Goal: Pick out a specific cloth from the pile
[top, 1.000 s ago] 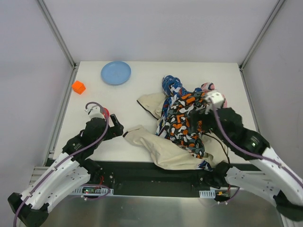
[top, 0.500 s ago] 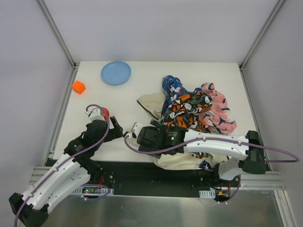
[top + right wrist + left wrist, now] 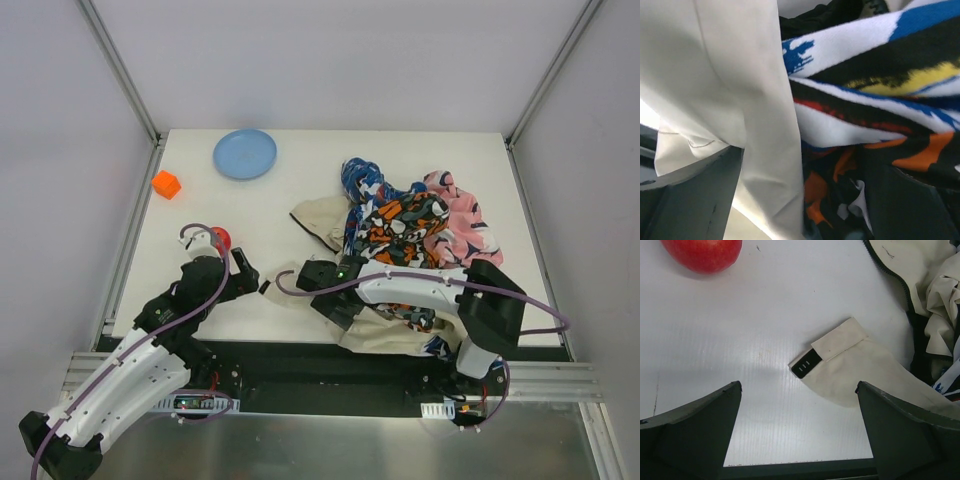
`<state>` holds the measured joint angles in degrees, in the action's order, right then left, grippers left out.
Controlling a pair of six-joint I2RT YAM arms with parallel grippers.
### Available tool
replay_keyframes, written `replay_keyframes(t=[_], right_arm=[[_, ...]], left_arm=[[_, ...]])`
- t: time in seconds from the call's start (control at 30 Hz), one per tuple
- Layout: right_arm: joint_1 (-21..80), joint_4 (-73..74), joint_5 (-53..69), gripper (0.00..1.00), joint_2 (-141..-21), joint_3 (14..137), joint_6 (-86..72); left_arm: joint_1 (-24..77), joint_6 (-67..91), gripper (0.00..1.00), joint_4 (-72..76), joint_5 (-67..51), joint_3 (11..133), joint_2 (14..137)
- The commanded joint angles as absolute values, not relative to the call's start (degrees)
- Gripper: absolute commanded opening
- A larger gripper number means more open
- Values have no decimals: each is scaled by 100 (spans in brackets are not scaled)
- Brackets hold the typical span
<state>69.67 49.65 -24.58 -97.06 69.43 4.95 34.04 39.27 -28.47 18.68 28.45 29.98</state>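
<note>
The left gripper point(image 3: 797, 390) hovers, jaws apart and empty, over the beige cloth point(image 3: 855, 362). The right gripper point(image 3: 802, 167), fingers spread, is nosed into the pile point(image 3: 400, 225). The cloth point(image 3: 822, 17) shows only as a buried black sliver, so it seems not yet picked out.

Only a dark scrap of the cloth point(image 3: 822, 17) shows, at the top edge of the right wrist view. The rest is buried under the pile point(image 3: 405, 225), whose nearest folds are blurred. From above, the right gripper point(image 3: 340, 306) fingers show over beige fabric, and the left wrist view's top edge cuts off the red round object point(image 3: 702, 252).
</note>
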Motion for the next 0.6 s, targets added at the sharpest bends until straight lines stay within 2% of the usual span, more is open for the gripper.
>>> replay_keyframes(t=[0.0, 0.07, 0.1, 0.13, 0.2, 0.27, 0.3, 0.4, 0.57], right_arm=[[6514, 4765, -1715, 96, -10229, 6426, 247], [6416, 4510, -1417, 97, -10449, 6303, 237], [6373, 4361, -1345, 90, -10555, 6258, 237], [6363, 4290, -1275, 71, -10651, 6249, 203], [6285, 4272, -1239, 46, -10836, 6284, 115], [6214, 4263, -1169, 4, -10881, 6311, 36], [6188, 4237, -1178, 1, -10863, 6293, 18], [6152, 4236, -1536, 1, -10443, 6310, 18], [6170, 4175, -2573, 1, -8950, 6696, -149]], left_arm=[[3375, 3964, 99, -2751, 2048, 2813, 2953], [3375, 3973, 99, -2751, 2092, 2795, 2936], [3375, 3981, 99, -2751, 2109, 2795, 2927], [3375, 3973, 99, -2751, 2118, 2795, 2927], [3375, 3964, 99, -2751, 2118, 2786, 2909], [3375, 3973, 99, -2751, 2118, 2786, 2909], [3375, 3973, 99, -2751, 2136, 2777, 2900], [3375, 3981, 99, -2760, 2153, 2760, 2822], [3375, 3982, 99, -2751, 2197, 2733, 2663]])
